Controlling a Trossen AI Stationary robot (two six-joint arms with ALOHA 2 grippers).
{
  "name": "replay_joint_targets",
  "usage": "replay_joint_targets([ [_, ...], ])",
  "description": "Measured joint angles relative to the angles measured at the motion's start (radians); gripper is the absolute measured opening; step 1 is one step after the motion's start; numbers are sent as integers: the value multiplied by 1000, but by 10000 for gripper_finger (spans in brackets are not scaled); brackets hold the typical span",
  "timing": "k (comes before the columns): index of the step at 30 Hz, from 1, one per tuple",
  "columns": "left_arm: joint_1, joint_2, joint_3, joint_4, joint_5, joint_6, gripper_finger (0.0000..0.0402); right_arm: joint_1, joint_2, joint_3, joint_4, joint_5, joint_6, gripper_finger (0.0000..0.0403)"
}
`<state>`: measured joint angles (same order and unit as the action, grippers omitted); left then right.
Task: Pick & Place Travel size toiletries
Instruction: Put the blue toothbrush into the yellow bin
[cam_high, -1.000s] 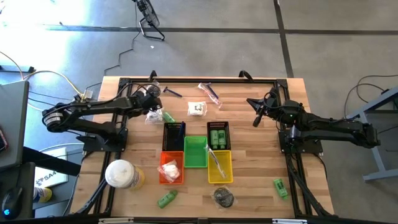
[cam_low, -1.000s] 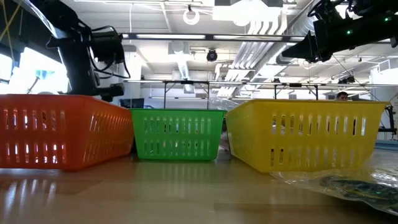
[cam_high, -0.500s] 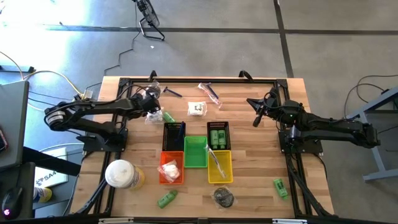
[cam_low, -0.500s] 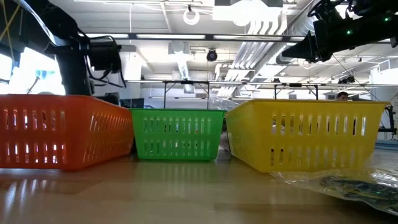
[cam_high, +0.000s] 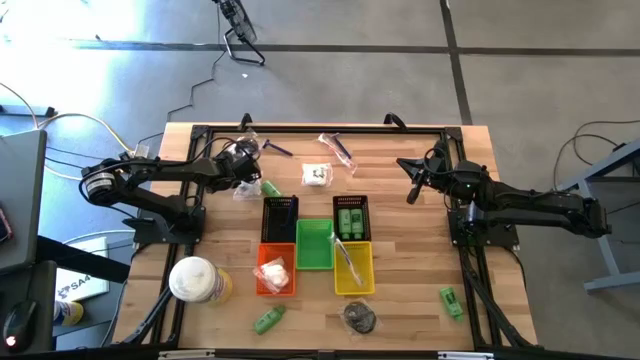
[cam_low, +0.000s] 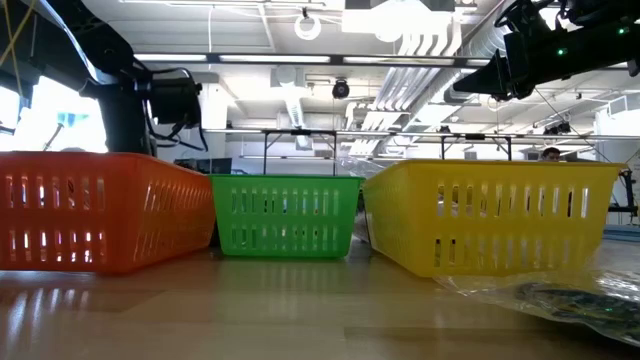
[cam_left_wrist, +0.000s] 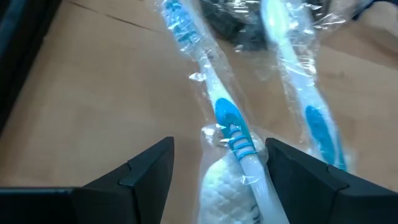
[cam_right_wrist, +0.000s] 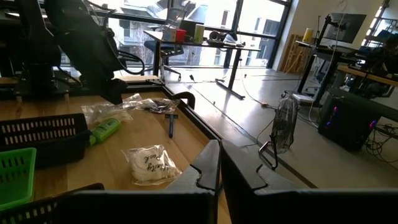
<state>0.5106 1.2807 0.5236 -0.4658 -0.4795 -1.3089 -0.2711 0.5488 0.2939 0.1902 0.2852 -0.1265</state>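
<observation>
Table: wood (cam_high: 410, 250), baskets (cam_high: 315, 245) mid-table.
High: left gripper (cam_high: 243, 172) hovers over wrapped toothbrushes (cam_high: 245, 187); right gripper (cam_high: 412, 190) waits apart, pressed together.
Low: orange basket (cam_low: 100, 210) hides the pick.
Left wrist: fingers (cam_left_wrist: 143, 171) spread astride toothbrush (cam_left_wrist: 233, 127).
Risk: slick wrap may slip, or two get pinched.
Writing: pouch (cam_right_wrist: 149, 163) script, partly readable.

left tool (cam_high: 243, 172) lowered slightly toward table's top
</observation>
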Motion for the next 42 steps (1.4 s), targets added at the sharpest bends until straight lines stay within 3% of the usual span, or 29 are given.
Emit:
replay_joint_targets([
  [4, 0, 0, 0, 14, 1, 20, 227, 0, 0, 0, 0, 0, 0, 7],
  [16, 0, 0, 0, 25, 1, 22, 100, 0, 0, 0, 0, 0, 0, 7],
  [26, 0, 0, 0, 36, -2, 31, 30, 0, 0, 0, 0, 0, 0, 7],
  [33, 0, -24, 0, 60, -25, 61, 15, 0, 0, 0, -11, 0, 0, 7],
  [42, -1, -161, 1, 68, -25, 144, 23, 0, 0, 0, -19, 0, 0, 7],
])
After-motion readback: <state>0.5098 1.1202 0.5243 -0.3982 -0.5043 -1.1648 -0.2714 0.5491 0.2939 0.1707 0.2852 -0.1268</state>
